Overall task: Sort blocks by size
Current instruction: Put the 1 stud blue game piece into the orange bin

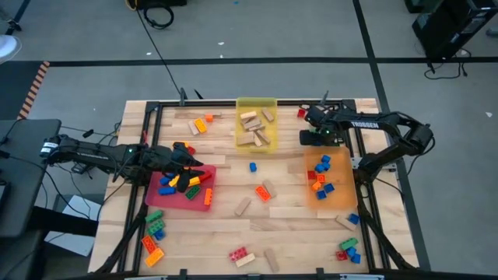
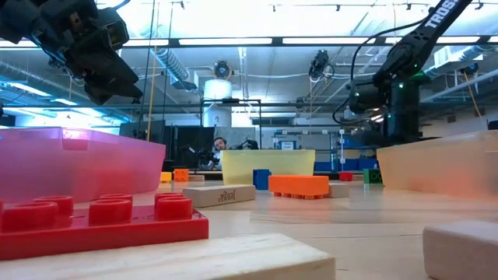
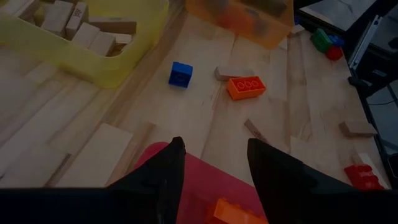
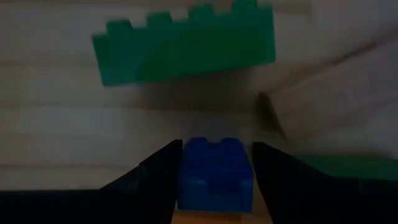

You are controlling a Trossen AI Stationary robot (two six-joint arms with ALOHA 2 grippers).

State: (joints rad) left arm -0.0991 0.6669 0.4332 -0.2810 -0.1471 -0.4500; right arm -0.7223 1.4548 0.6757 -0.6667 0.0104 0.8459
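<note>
Straddling a small blue brick (image 4: 214,171), the right gripper (image 4: 214,180) stands beside the orange tray (image 1: 256,103), fingers spread, one on each side of it, contact uncertain. A long green brick (image 4: 185,48) lies crosswise just beyond. Left gripper (image 3: 211,171) hangs spread, empty, over the red tray (image 1: 173,204).

On my right arm (image 1: 366,123), white capital letters spell "TROSSEN" along the dark upper link, seen from above. From table height the same lettering shows only in part on that arm (image 2: 440,14), near the picture's upper corner: I can make out "TROS" running up the link before the edge cuts it off. A tan wooden block (image 2: 219,194) lying on the table carries a small dark printed mark on its facing side, but it is too small for me to read. I can read no other words, numbers or signs.
</note>
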